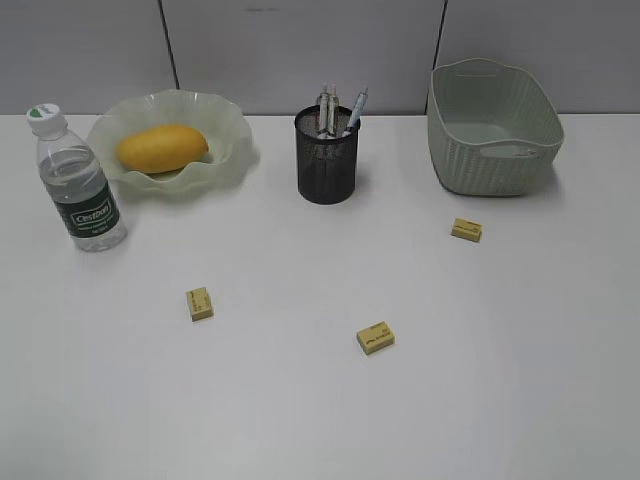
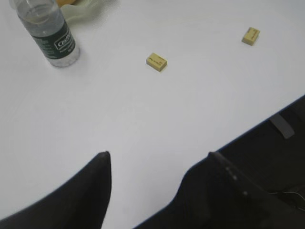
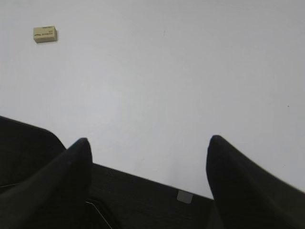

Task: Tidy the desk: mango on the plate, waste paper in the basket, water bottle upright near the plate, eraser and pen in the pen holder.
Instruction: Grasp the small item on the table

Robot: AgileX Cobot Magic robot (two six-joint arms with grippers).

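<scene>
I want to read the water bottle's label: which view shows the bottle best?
The exterior view: the water bottle stands whole, cap to base. The left wrist view crops its cap at the frame's top. The right wrist view misses it.

A pale grey wall (image 1: pixel 300 50) of flat panels runs along the table's far edge, split by two thin dark seams that lean slightly off vertical. The light is soft and even, throwing only faint shadows. Past the table's near edge, both wrist views show a dark, almost black floor (image 2: pixel 286 157), with a small grey patch (image 2: pixel 282 126) lying on it near that edge.
</scene>
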